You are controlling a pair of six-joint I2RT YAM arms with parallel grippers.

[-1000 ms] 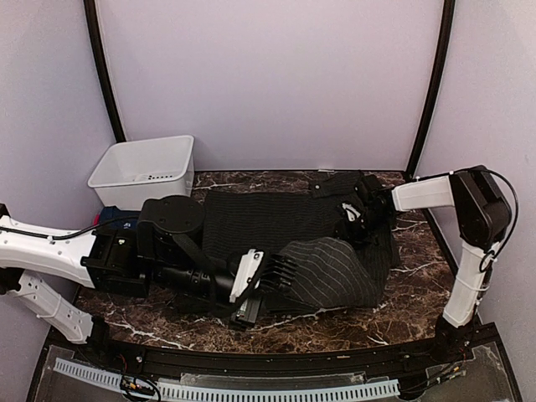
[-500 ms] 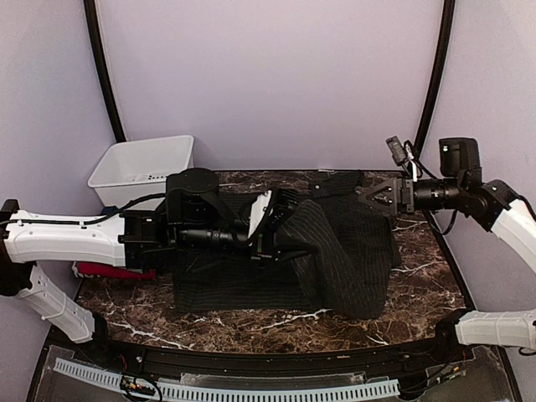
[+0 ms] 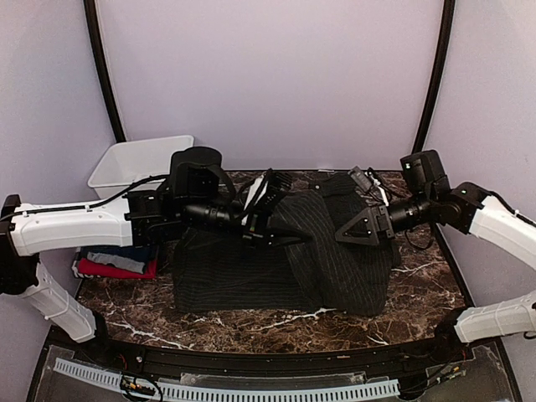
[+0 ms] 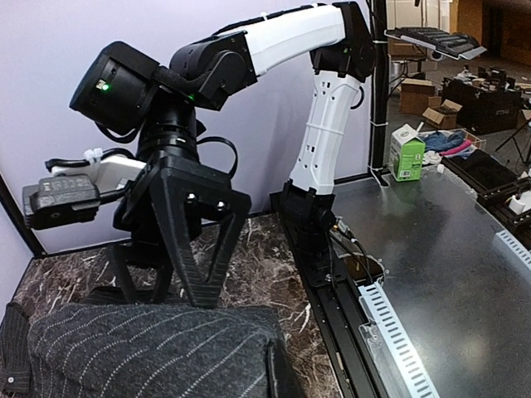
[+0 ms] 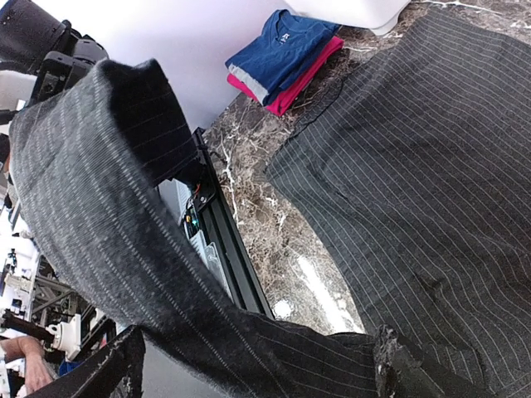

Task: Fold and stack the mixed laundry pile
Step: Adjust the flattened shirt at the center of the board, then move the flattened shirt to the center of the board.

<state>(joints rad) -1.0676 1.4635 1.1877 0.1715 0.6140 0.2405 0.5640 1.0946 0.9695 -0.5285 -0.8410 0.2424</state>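
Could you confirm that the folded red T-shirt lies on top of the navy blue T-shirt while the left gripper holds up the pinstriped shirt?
Not quite: the navy blue T-shirt lies on top of the red T-shirt, as the right wrist view shows. The left gripper does hold up the pinstriped shirt.
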